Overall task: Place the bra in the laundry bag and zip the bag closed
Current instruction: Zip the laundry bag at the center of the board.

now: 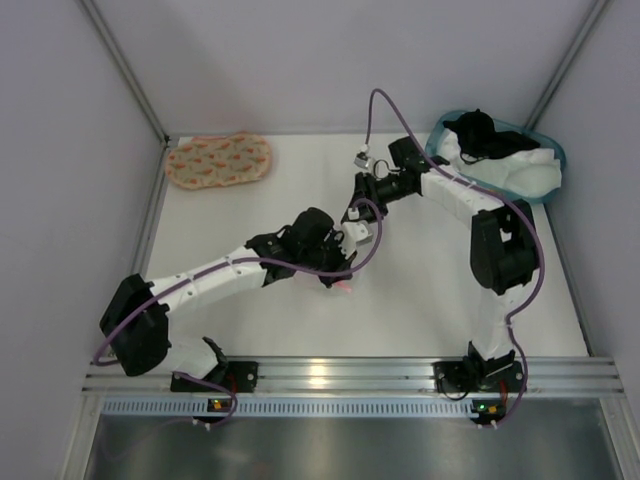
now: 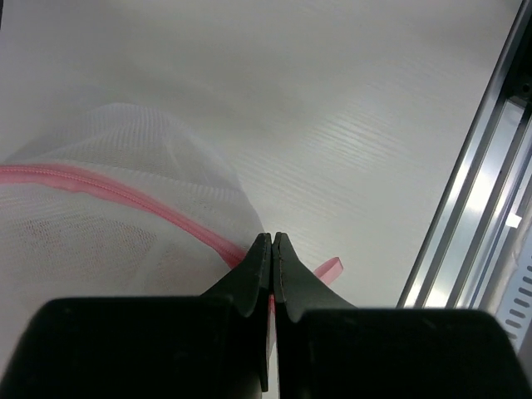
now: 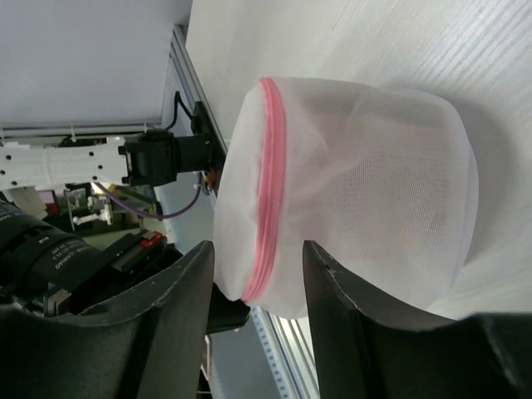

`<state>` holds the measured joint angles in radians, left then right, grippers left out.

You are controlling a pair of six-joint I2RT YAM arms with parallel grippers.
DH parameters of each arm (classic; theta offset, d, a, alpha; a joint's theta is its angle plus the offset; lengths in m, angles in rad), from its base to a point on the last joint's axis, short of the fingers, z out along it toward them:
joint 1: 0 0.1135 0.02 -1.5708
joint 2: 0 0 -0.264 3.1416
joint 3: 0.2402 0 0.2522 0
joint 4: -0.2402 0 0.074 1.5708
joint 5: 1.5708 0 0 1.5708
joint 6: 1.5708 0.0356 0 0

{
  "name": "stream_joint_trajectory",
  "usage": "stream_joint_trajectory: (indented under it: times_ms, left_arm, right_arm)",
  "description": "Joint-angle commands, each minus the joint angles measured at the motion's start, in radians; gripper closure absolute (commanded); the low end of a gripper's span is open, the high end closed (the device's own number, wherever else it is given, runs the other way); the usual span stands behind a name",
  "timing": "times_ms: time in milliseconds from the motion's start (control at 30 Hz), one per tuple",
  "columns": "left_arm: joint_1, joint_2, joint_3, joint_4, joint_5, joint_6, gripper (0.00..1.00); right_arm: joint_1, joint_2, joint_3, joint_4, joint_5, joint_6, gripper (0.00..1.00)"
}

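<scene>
Left jaws: we see the left gripper (image 2: 273,246) pressed together, pinching the pink zipper rim (image 2: 125,195) where it ends beside a loose pink tab (image 2: 332,268).
Right jaws: the right gripper (image 3: 253,278) stands spread, its fingers (image 3: 179,316) on either side of the bag's lower edge, gripping nothing.
Laundry bag: the laundry bag (image 3: 374,174) is held puffed up off the table (image 3: 465,50) by the left gripper at mid-table between the two wrists; the rim looks zipped along the stretch we can see.
Bra: we cannot make the bra out; the mesh shows only a faint shade, so it may be inside.
Handling: we judge the bag light, soft and floppy. It will slide and collapse if pushed, and the mesh snags.
Where to hold: the firm pink rim or tab, not the mesh.
Around: an orange-printed padded piece (image 1: 218,160) lies at the far left, and a teal basket (image 1: 550,143) of clothes at the far right, both well apart.
In the way: the two arms crowd each other over the bag.
</scene>
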<state>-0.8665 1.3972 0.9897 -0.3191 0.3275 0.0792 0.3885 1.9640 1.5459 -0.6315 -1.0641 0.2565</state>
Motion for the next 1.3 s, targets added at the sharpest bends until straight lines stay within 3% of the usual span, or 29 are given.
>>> stream_joint_trajectory:
  times_ms: [0,200,467,800,900,933,1000,1267]
  left_arm:
    - [0.001,0.011,0.055,-0.002,-0.022,-0.027,1.00]
    - [0.006,0.043,0.105,0.021,-0.025,0.025,1.00]
    - [0.007,0.089,0.176,0.034,-0.045,0.080,1.00]
    - [0.007,0.100,0.173,0.032,-0.036,0.103,1.00]
    - [0.007,0.083,0.158,0.032,-0.034,0.123,1.00]
    - [0.007,0.077,0.146,0.032,-0.031,0.129,1.00]
    - [0.007,0.059,0.124,0.032,-0.024,0.140,1.00]
    - [0.006,-0.023,0.029,-0.008,0.028,0.191,1.00]
  right_arm:
    - [-0.026,-0.091,0.010,-0.071,0.033,-0.089,0.52]
    - [-0.056,-0.142,-0.055,-0.189,0.043,-0.180,0.52]
    - [-0.021,-0.168,-0.184,-0.123,-0.054,-0.089,0.51]
    - [0.023,-0.108,-0.147,-0.071,-0.140,-0.025,0.56]
    - [0.023,-0.090,-0.141,-0.057,-0.169,-0.020,0.75]
    - [0.021,-0.080,-0.133,-0.059,-0.169,-0.023,0.89]
    - [0.023,-0.073,-0.125,-0.057,-0.171,-0.020,1.00]
    - [0.007,-0.037,-0.075,-0.062,-0.172,-0.036,1.00]
